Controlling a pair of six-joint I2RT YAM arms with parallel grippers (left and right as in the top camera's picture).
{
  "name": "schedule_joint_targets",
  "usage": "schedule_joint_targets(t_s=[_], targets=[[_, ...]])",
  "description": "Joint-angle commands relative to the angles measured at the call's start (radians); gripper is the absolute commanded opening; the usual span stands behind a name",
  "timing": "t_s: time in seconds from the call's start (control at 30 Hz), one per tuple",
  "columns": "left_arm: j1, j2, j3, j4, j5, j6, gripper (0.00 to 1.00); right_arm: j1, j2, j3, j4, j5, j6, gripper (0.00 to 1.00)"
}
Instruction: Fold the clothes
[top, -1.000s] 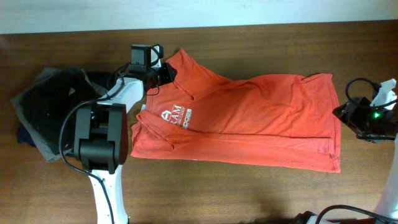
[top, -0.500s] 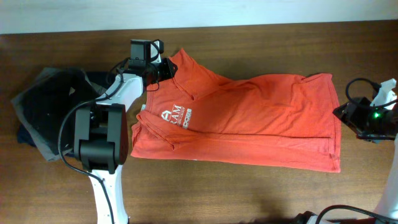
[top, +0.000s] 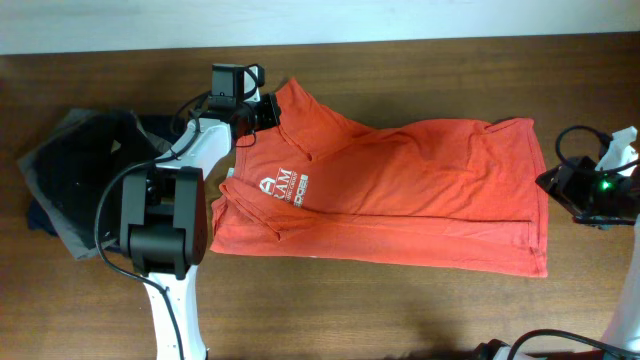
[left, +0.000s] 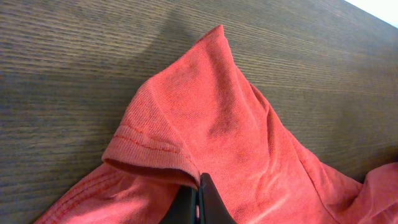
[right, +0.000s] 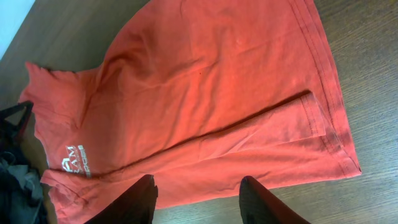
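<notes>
A dark brown wooden table (top: 400, 310) with a clear lengthwise grain fills the scene from left to right. A red-orange shirt (top: 400, 190) lies flat and lightly creased across its middle, white lettering toward the left, hem toward the right, and one sleeve pointing to the far edge. At the left end, apart from the shirt, a pile of dark clothes (top: 75, 185) rests on the wood, black on grey.

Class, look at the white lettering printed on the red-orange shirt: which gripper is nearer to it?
Left. The left gripper is shut on the shirt at its sleeve, close beside the lettering; the right gripper hangs open by the opposite hem.
</notes>
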Motion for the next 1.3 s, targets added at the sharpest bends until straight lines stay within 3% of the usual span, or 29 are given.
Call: schedule_joint_targets(t_s=[0.0, 0.3, 0.63, 0.83, 1.0, 1.27], targets=[[0.003, 0.005, 0.017, -0.007, 0.001, 0.012, 0.0, 0.007, -0.005, 0.008, 0.008, 0.013, -0.011, 0.47], [0.074, -0.086, 0.143, -0.238, 0.178, 0.012, 0.0, 0.007, 0.021, 0.008, 0.146, 0.013, -0.006, 0.43], [0.071, -0.2, 0.155, -0.503, 0.189, 0.012, 0.0, 0.007, 0.15, 0.008, 0.2, 0.013, -0.007, 0.42], [0.071, -0.246, 0.155, -0.536, 0.21, 0.012, 0.0, 0.007, 0.228, 0.008, 0.273, 0.013, -0.007, 0.42], [0.071, -0.28, 0.155, -0.536, 0.21, 0.012, 0.0, 0.007, 0.288, 0.008, 0.402, 0.009, -0.007, 0.5], [0.066, -0.285, 0.155, -0.514, 0.198, 0.012, 0.0, 0.014, 0.469, 0.009, 0.693, 0.0, 0.08, 0.49]])
